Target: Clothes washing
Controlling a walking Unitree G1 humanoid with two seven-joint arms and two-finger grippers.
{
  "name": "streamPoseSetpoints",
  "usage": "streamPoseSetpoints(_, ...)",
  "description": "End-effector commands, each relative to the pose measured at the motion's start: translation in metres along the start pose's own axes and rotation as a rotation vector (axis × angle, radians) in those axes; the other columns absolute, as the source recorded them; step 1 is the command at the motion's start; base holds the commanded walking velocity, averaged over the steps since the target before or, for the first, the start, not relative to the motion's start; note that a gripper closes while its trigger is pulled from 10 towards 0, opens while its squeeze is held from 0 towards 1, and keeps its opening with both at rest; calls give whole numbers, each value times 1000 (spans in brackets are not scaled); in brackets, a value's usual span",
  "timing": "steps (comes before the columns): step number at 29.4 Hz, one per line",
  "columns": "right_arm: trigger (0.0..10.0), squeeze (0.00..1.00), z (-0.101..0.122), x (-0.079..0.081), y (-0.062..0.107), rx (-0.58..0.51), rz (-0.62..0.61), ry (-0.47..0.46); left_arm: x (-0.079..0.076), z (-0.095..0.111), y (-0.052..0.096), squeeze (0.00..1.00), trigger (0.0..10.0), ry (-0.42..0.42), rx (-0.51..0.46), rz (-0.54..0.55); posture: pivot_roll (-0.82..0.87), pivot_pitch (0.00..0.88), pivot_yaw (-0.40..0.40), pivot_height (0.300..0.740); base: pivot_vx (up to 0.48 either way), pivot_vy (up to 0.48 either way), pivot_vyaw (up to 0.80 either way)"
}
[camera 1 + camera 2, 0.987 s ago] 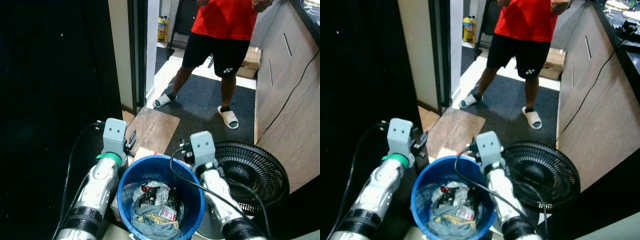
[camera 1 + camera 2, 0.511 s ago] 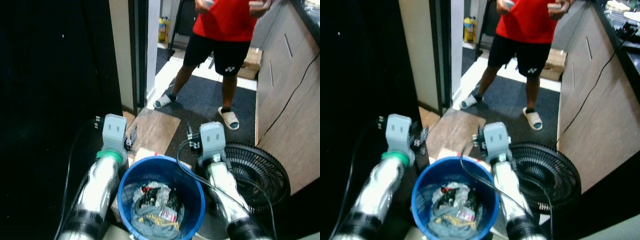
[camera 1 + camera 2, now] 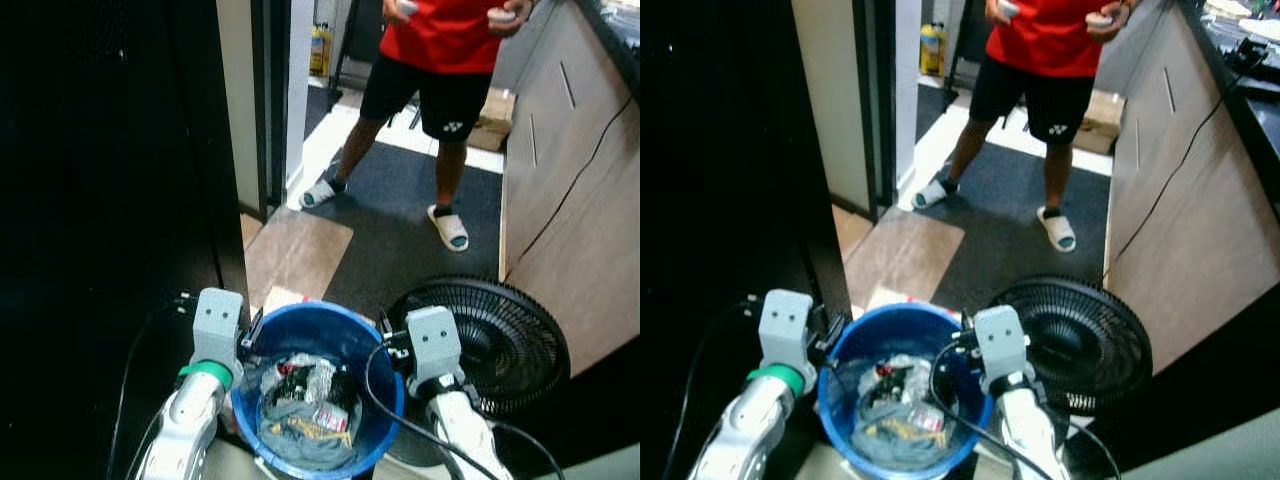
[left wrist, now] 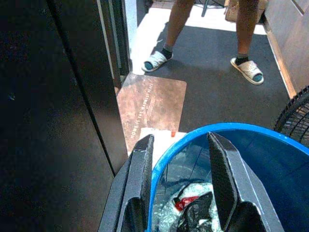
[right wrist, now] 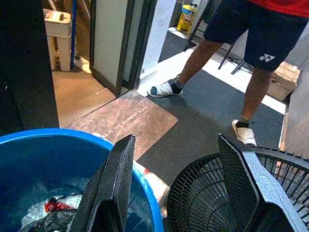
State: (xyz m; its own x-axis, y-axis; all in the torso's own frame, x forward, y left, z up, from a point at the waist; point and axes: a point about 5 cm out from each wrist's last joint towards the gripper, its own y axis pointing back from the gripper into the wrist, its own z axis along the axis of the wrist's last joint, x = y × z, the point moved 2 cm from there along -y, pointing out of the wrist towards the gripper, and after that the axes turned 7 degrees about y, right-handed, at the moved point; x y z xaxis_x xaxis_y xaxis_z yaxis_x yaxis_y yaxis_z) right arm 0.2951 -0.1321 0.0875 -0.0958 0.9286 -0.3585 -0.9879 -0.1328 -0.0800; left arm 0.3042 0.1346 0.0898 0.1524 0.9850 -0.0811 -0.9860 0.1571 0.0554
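Blue bucket [image 3: 318,330] rim sits between both open hands' fingers [image 4: 139,188].

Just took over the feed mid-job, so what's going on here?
The robot stands over a blue bucket of clothes, one arm on each side. The left pincer is open and straddles the bucket's rim, one finger outside, one inside. The right pincer is open at the opposite rim, beside a floor fan lying flat. A person stands ahead on the dark mat, facing the robot.
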Motion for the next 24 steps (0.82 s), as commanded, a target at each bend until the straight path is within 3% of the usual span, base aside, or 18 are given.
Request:
streamPoseSetpoints(1, 10000, 0, -5, 0, 5, 26, 16, 15, -4, -7, 5, 0, 10000, -5, 38, -9, 9, 142, -17, 740, 0, 0, 0)
streamPoseSetpoints(9, 10000, 0, 0, 4, 5, 37, 32, 13, -3, -5, 9, 0, 10000, -12, 53, -8, 18, 149, -16, 740, 0, 0, 0)
streamPoseSetpoints(13, 10000, 0, -1, 4, 2, 40, 33, 12, -2, -4, 6, 0, 10000, -18, 50, -8, 36, 97, -5, 740, 0, 0, 0)
streamPoseSetpoints(15, 10000, 0, 7, 3, -10, 10, 4, 2, -5, 5, -5, 0, 10000, -18, 24, -23, 41, 11, 20, 740, 0, 0, 0)
streamPoseSetpoints(18, 10000, 0, 12, 2, -17, -4, -9, -3, -6, 10, -11, 0, 10000, -17, 14, -30, 40, 1, 23, 740, 0, 0, 0)
streamPoseSetpoints(20, 10000, 0, 26, -4, -32, -49, -51, -13, -10, 26, -29, 0, 10000, -21, -29, -50, 34, 0, 39, 740, 0, 0, 0)
streamPoseSetpoints(24, 10000, 0, 33, -9, -40, -71, -75, -16, -11, 35, -39, 0, 10000, -28, -52, -62, 30, 0, 49, 740, 0, 0, 0)
